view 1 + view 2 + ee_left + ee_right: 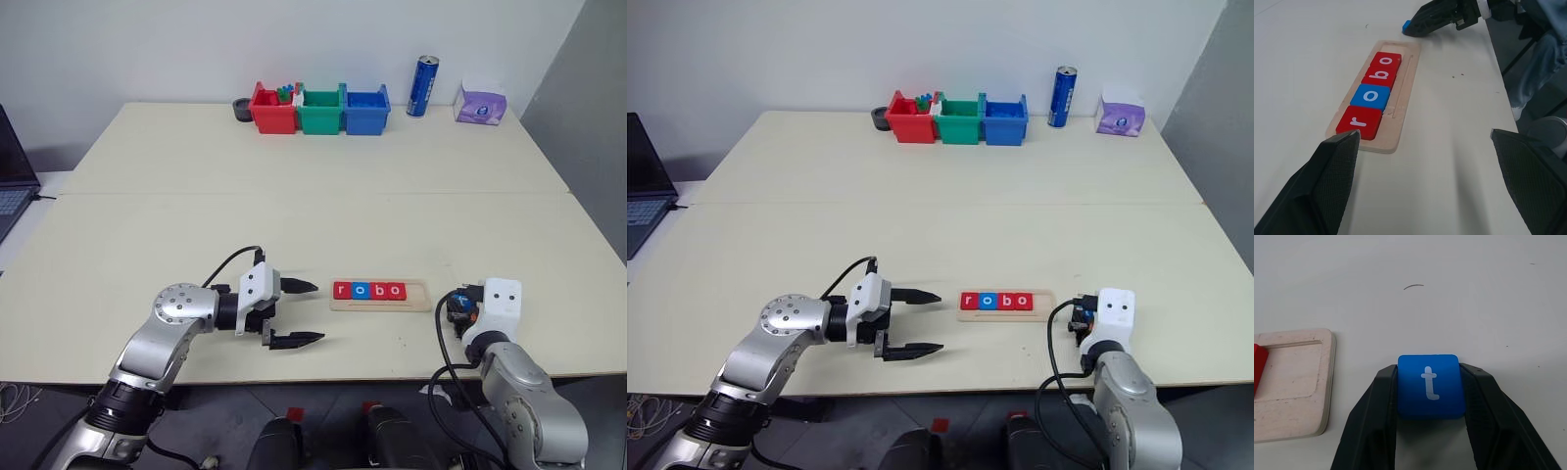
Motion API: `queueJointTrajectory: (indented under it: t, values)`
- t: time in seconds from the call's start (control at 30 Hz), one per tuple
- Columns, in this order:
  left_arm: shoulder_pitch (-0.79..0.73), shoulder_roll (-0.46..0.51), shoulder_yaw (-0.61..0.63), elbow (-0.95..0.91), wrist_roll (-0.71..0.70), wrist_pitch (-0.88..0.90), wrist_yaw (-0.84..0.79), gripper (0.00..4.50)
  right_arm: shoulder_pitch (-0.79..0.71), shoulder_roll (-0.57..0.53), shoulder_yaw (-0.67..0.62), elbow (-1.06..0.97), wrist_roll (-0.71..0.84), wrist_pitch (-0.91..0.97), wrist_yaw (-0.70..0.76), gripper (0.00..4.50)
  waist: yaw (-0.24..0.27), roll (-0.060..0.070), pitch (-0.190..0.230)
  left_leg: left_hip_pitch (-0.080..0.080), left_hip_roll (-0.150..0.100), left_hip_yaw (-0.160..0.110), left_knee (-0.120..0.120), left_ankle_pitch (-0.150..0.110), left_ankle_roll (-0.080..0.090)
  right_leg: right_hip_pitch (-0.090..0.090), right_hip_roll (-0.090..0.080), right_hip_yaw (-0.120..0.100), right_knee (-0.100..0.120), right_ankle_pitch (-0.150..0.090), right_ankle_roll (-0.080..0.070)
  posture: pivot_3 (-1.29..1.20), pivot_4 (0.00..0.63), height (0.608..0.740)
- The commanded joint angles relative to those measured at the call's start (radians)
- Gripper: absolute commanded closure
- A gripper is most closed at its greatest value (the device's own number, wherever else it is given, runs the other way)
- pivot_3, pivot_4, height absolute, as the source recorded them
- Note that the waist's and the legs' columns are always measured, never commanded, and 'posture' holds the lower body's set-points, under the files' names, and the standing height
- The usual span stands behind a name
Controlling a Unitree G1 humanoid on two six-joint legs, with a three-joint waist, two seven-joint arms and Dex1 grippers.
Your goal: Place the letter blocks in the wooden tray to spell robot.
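Right claw [1431, 396] clamped on the blue t block [1431, 386], one finger on each side edge, letter facing up. It sits just off the empty right end of the wooden tray [1293, 382], near it but not touching; block over bare table [1449, 284]. In the left wrist view the same claw shows past the far end of the tray, blue tile corner peeking out at its tip.

Left claw [296, 313] wide open, holding nothing, fingers pointing toward the tray's left end, a short gap off it.

Tray lies flat near the front edge of the table, between the two claws. Four blocks sit in its groove, touching in a row: red r [1358, 122], blue o [1371, 96], red b [1378, 75], red o [1385, 60]. Last slot on the right is bare wood.

Far back edge of table: red bin [271, 111], green bin [320, 110], blue bin [365, 109] side by side, small toy pieces in the red one. Blue can [423, 86] upright to their right, purple tissue box [481, 104] beyond it. Laptop [12, 186] at far left edge.
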Motion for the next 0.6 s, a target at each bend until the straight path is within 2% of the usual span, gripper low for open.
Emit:
queueJointTrajectory:
  t: [0.03, 0.1, 0.37, 0.4, 0.6]
  values:
    - [-0.014, -0.001, 0.008, -0.006, -0.001, -0.028, -0.002, 0.00, 0.001, 0.012, 0.044, -0.001, -0.008, -0.005, -0.007, 3.03, -0.001, 0.000, 0.000, 0.000, 0.000, 0.000, 0.000, 0.000, 0.000, 0.000, 0.000, 0.000, 0.000, 0.000, 0.000, 0.00, 0.150, 0.740]
    - [-0.012, -0.002, 0.007, -0.005, 0.000, -0.030, 0.000, 0.00, -0.003, 0.026, 0.030, 0.009, -0.003, -0.016, -0.015, 3.03, -0.002, 0.000, 0.000, 0.000, 0.000, 0.000, 0.000, 0.000, 0.000, 0.000, 0.000, 0.000, 0.000, 0.000, 0.000, 0.00, 0.150, 0.740]
    - [-0.004, -0.005, 0.005, -0.007, 0.001, -0.034, 0.005, 0.00, -0.043, 0.027, -0.005, -0.011, 0.005, -0.025, -0.020, 0.23, -0.003, 0.000, 0.000, 0.000, 0.000, 0.000, 0.000, 0.000, 0.000, 0.000, 0.000, 0.000, 0.000, 0.000, 0.000, 0.00, 0.150, 0.740]
    - [-0.004, -0.005, 0.005, -0.009, 0.000, -0.033, 0.007, 0.00, -0.047, 0.017, -0.003, -0.023, -0.003, -0.029, -0.021, 0.02, -0.003, 0.000, 0.000, -0.001, 0.000, 0.000, 0.000, 0.000, 0.000, 0.000, 0.000, 0.000, 0.000, 0.000, 0.000, 0.00, 0.150, 0.740]
    - [-0.005, -0.005, 0.006, -0.015, -0.001, -0.027, 0.010, 0.00, -0.091, -0.118, -0.049, -0.074, -0.003, -0.040, 0.047, 0.02, -0.004, 0.000, 0.000, -0.001, 0.000, 0.000, 0.000, 0.000, 0.000, -0.001, -0.001, 0.000, -0.001, 0.000, 0.000, 0.00, 0.150, 0.740]
